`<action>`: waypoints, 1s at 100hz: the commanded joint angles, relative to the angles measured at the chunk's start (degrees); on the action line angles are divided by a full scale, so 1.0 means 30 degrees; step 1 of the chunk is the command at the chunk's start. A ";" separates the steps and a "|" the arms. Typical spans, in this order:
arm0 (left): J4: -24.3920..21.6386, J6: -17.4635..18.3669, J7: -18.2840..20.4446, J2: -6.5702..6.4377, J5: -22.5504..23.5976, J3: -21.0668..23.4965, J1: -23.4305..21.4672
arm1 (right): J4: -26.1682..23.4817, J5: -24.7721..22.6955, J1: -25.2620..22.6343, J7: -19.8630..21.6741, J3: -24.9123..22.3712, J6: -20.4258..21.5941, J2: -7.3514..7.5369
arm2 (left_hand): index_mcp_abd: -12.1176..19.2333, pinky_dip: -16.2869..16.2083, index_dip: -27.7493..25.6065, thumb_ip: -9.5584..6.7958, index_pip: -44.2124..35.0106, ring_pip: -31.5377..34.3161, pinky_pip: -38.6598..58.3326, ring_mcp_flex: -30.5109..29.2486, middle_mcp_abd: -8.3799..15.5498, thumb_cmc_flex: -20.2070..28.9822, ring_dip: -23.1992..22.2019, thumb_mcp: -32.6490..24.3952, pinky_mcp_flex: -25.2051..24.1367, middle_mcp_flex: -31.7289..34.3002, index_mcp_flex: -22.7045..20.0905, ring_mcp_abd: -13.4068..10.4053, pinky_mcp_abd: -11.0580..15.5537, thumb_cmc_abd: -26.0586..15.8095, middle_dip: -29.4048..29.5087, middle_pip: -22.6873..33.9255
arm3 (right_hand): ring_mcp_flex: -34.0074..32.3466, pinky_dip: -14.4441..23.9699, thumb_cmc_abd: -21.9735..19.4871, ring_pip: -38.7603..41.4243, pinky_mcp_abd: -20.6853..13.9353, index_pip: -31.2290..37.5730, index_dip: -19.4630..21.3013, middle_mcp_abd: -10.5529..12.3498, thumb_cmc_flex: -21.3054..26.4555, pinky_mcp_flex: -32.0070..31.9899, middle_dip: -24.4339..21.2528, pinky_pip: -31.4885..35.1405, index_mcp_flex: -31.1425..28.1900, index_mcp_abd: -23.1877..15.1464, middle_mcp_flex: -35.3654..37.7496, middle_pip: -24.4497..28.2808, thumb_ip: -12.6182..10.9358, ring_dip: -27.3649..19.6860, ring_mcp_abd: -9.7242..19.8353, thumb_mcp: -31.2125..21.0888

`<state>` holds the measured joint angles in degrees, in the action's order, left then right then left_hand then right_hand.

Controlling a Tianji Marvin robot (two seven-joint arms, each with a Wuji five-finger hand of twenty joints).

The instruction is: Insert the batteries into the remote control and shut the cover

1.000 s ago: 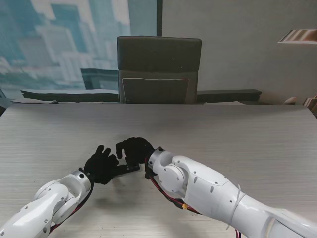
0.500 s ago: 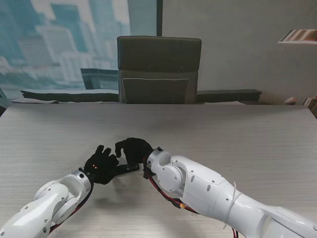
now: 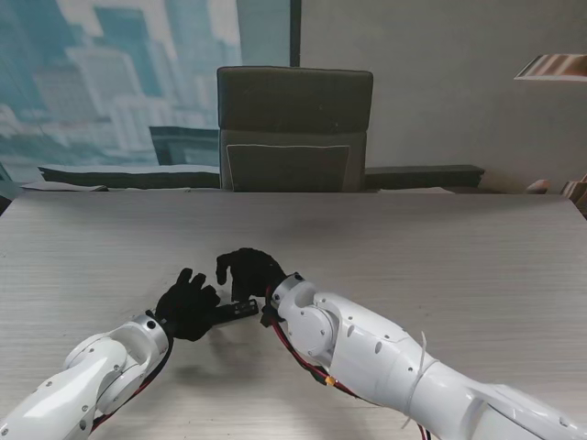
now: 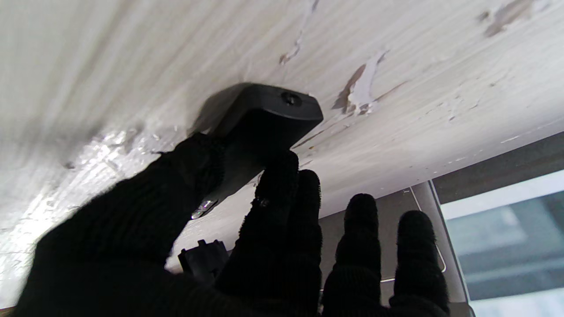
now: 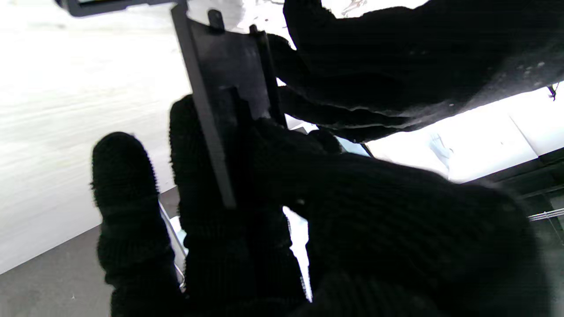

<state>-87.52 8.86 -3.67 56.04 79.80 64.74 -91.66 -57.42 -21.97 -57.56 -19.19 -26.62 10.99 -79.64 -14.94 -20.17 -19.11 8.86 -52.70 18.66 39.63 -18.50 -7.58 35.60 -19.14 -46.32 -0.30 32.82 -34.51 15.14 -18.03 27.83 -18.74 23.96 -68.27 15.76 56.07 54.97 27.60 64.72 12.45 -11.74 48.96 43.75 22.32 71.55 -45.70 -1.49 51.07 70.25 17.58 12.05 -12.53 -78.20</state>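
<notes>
Black-gloved left hand [image 3: 188, 307] pinches one end of the dark remote control [image 4: 260, 121], thumb against forefinger, just over the pale wood-grain table [image 3: 459, 247]. Right hand [image 3: 249, 273], just clear of it, clamps a flat dark cover [image 5: 229, 83] between thumb and fingers at the remote's other end. Beyond the table stands a grey chair [image 3: 294, 128].

Remote [image 3: 236, 310] mostly hidden by robot hands.
</notes>
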 commanded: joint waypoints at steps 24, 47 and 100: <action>0.0749 -0.0004 0.0753 0.0012 0.0091 -0.0322 -0.0372 | 0.1812 -0.0071 -0.0040 -0.0929 0.0104 0.0551 -0.0783 | 0.6129 -0.0169 -0.1559 -0.0625 -0.3942 0.0343 0.0329 -0.0248 0.0256 0.2567 0.0036 0.0915 -0.0103 -0.0317 -0.0960 -0.0265 -0.0113 0.0441 -0.0216 0.0311 | -0.1178 -0.0319 0.0141 -0.0018 -0.0343 0.2847 0.0009 0.0433 0.0066 0.0193 0.0048 0.0416 -0.0759 -0.2010 0.0568 0.0578 0.0342 -0.0011 0.1020 -0.0698; 0.0716 -0.0008 0.0810 0.0016 0.0086 -0.0311 -0.0380 | 0.3676 0.0531 0.0202 -0.1874 0.0165 0.1322 -0.1691 | 0.6155 -0.0170 -0.1564 -0.0620 -0.3953 0.0336 0.0331 -0.0241 0.0299 0.2559 0.0038 0.0914 -0.0102 -0.0301 -0.0976 -0.0258 -0.0104 0.0456 -0.0216 0.0314 | -0.0992 -0.0322 -0.0349 -0.0191 -0.0437 0.3246 0.0005 0.0417 -0.0160 0.0031 0.0161 0.0317 -0.0332 -0.2065 0.0251 0.0669 0.0284 0.0034 0.1101 -0.0720; 0.0720 -0.0055 0.0854 0.0016 0.0091 -0.0321 -0.0379 | 0.5895 0.1551 0.0549 -0.2684 0.0096 0.1625 -0.2890 | 0.6146 -0.0168 -0.1559 -0.0613 -0.3955 0.0339 0.0327 -0.0237 0.0280 0.2556 0.0039 0.0905 -0.0100 -0.0307 -0.0985 -0.0264 -0.0095 0.0453 -0.0217 0.0314 | -0.0697 -0.0287 -0.0945 -0.0264 -0.0386 0.3814 0.0066 0.0321 -0.0514 -0.0411 0.0214 0.0261 0.0174 -0.2144 -0.0040 0.0781 0.0153 0.0172 0.1069 -0.0680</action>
<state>-87.70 8.80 -3.12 56.07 79.84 64.71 -91.59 -40.18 -17.71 -55.60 -28.24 -26.37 15.83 -88.02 -14.94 -20.16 -19.11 8.87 -52.70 18.67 39.63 -18.50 -7.58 35.60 -19.14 -46.30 -0.30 32.82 -34.51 15.14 -18.02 27.83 -18.74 23.96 -69.31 15.66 54.30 53.85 27.47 74.05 12.31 -11.74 47.24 43.03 22.31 71.57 -46.27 -6.17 51.11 70.24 17.59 12.05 -11.06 -78.20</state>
